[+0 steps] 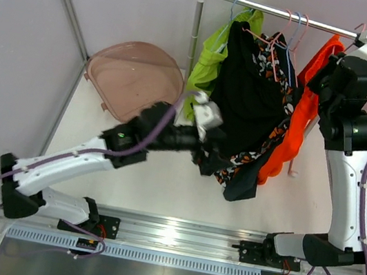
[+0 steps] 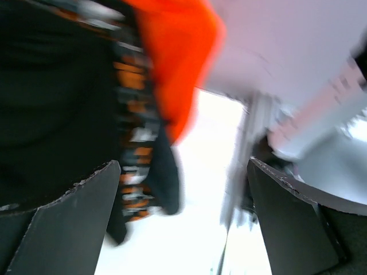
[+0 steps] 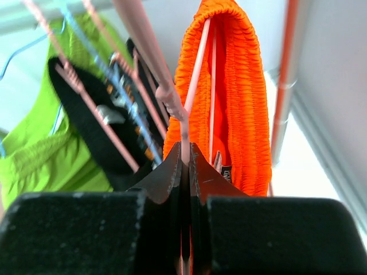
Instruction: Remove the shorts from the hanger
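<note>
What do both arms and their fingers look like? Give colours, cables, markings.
The left arm and right arm have white links, black joints and loose purple cables. A green light glows on the left arm. Left fingers are flat, dark, rough-edged plates; right fingers are black wedges.

Bright, even light, with glare on the metal rail [image 1: 168, 233] at bottom centre — left wrist view smeared by blur.

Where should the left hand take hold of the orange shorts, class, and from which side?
The loose lower hem of the orange shorts, approached from below-left. Their gathered waistband loops over the pink hanger the right hand pinches, so probably only the hanging hem pulls free; the open left hand is nearby.
</note>
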`<state>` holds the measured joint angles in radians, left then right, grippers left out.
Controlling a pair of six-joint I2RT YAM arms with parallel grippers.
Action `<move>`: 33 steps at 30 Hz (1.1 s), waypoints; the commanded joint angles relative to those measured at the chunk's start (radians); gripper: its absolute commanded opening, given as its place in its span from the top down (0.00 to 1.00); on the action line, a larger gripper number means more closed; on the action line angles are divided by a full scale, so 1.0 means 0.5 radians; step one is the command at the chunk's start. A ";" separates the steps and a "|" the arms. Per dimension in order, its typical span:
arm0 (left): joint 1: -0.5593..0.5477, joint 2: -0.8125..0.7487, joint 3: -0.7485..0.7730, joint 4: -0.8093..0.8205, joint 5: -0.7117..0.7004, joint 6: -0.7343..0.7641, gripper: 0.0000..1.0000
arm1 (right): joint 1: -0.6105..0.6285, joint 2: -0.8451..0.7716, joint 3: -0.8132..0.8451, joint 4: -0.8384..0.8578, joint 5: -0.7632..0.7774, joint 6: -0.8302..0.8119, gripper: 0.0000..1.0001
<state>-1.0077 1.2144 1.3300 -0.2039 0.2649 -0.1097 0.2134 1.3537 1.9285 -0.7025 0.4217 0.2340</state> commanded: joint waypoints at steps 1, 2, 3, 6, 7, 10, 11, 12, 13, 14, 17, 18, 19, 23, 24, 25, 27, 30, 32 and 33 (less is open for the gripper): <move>-0.288 0.221 0.037 0.272 -0.076 0.094 0.01 | 0.079 -0.121 0.027 0.000 0.065 0.151 1.00; -0.328 0.267 0.055 0.315 -0.094 0.087 0.01 | 0.119 -0.133 0.021 -0.046 0.071 0.179 1.00; -0.408 0.307 0.076 0.358 -0.106 0.084 0.01 | 0.137 -0.152 0.012 -0.067 0.071 0.204 1.00; -0.521 0.476 0.189 0.466 -0.223 0.136 0.01 | 0.205 -0.192 -0.010 -0.150 0.080 0.259 1.00; -0.546 0.519 0.227 0.463 -0.296 0.152 0.01 | 0.214 -0.207 -0.013 -0.190 0.089 0.283 1.00; -0.589 0.679 0.404 0.435 -0.376 0.201 0.01 | 0.233 -0.253 -0.056 -0.245 0.080 0.329 1.00; -0.592 0.746 0.502 0.429 -0.383 0.204 0.01 | 0.236 -0.283 -0.077 -0.246 0.071 0.339 1.00; -0.595 0.774 0.530 0.426 -0.392 0.213 0.01 | 0.236 -0.302 -0.123 -0.243 0.062 0.336 1.00; -0.595 0.801 0.555 0.426 -0.450 0.213 0.01 | 0.236 -0.317 -0.142 -0.246 0.052 0.342 1.00; -0.599 0.847 0.622 0.423 -0.465 0.213 0.01 | 0.236 -0.330 -0.148 -0.252 0.049 0.345 1.00; -0.599 0.918 0.699 0.423 -0.518 0.271 0.01 | 0.236 -0.357 -0.160 -0.282 0.034 0.357 1.00; -0.599 0.964 0.754 0.362 -0.518 0.281 0.01 | 0.236 -0.366 -0.160 -0.285 0.028 0.357 1.00; -0.599 0.986 0.773 0.350 -0.521 0.278 0.01 | 0.236 -0.370 -0.154 -0.295 0.013 0.357 1.00; -0.599 1.065 0.828 0.316 -0.502 0.256 0.22 | 0.239 -0.376 -0.105 -0.307 0.009 0.360 1.00; -0.599 1.075 0.825 0.310 -0.490 0.244 0.25 | 0.236 -0.370 -0.087 -0.313 0.009 0.360 1.00; -0.599 1.081 0.816 0.310 -0.493 0.241 0.27 | 0.236 -0.360 -0.065 -0.331 0.012 0.360 1.00; -0.602 1.078 0.782 0.316 -0.514 0.238 0.34 | 0.239 -0.351 -0.007 -0.353 0.013 0.360 1.00; -0.605 1.044 0.718 0.331 -0.600 0.256 0.33 | 0.236 -0.348 0.042 -0.359 0.003 0.366 1.00; -0.605 1.020 0.675 0.346 -0.613 0.268 0.48 | 0.236 -0.354 0.051 -0.362 0.003 0.376 1.00; -0.602 1.016 0.669 0.343 -0.619 0.265 0.56 | 0.236 -0.354 0.055 -0.359 0.003 0.376 1.00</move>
<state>-1.3067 1.7573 1.6817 -0.0624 -0.0032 0.0017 0.3256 1.1980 1.8973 -0.9401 0.4294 0.3996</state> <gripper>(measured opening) 0.500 0.052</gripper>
